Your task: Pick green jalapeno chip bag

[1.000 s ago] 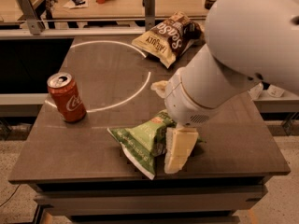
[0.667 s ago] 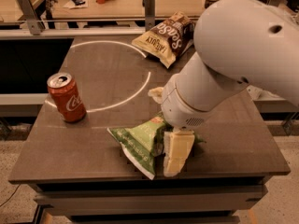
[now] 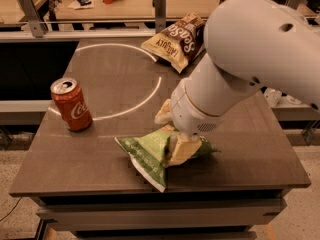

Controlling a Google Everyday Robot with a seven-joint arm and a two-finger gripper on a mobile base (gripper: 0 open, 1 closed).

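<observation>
gripper [image 3: 173, 133] low over green jalapeno chip bag [image 3: 145, 153] | fingers [image 3: 184, 148] spread, seemingly straddling its upper edge

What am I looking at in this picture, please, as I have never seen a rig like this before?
The big white shape is the robot's single arm, reaching in from the upper right. At its end is the gripper, the clamp it grasps things with. It is down at the green jalapeno chip bag, which lies near the front edge of the table. Whether it actually grips the bag cannot be told, since the arm hides much of it. There is only one camera view, looking down on the table from above; where the camera is mounted is not known. Also on the table are a red soda can, standing upright at the left, and a cream-and-brown chip bag at the back.
</observation>
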